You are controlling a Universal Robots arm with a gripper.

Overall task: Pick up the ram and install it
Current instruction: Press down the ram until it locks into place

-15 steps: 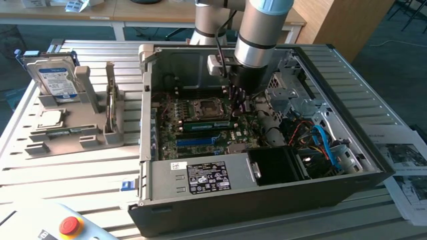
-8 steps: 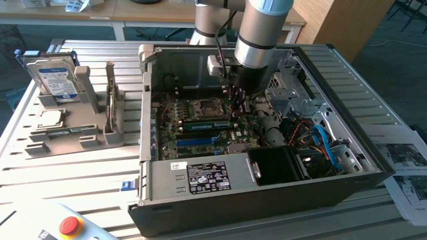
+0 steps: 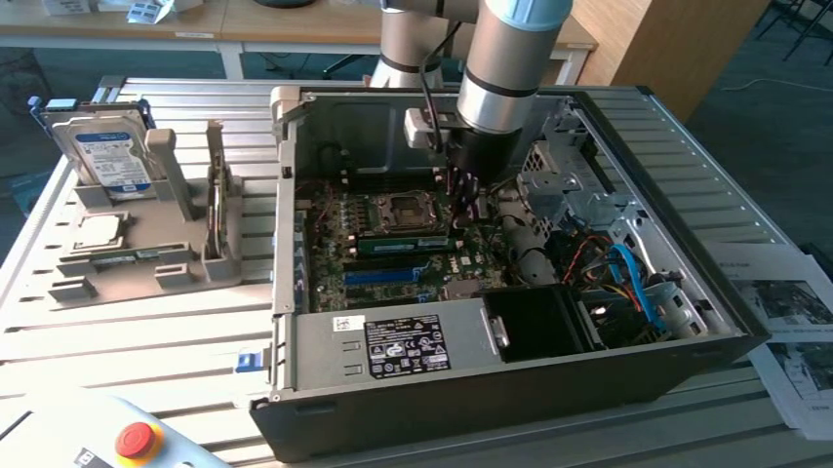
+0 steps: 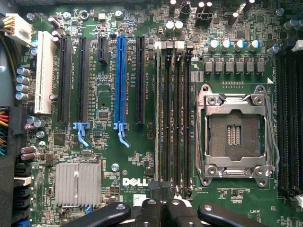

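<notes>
The arm reaches down into the open PC case (image 3: 521, 380), and the claw (image 3: 459, 200) hangs low over the motherboard (image 3: 332, 268), close to the empty CPU socket (image 3: 397, 210). The claw is clenched, its jaws pressed together.

The ram (image 3: 401, 244) lies lengthwise on the motherboard just beside the CPU socket, on the side nearer the power supply (image 3: 390, 346), in line with the memory slots there. In the exterior view it stretches from under the claw's tip toward the exterior view's left, so the claw stands above one end of it. The jaws do not pinch the ram's edge; whether they press on it, I cannot tell, nor whether it is fully seated.

In the wrist view the claw (image 4: 162, 191) sits right over the bank of dark memory slots (image 4: 176, 118), between the blue slot (image 4: 120, 80) and the CPU socket (image 4: 234, 135).

Outside the case, at the exterior view's left, a grey holder (image 3: 131, 263) carries a hard drive (image 3: 111, 161), well apart from the claw.
</notes>
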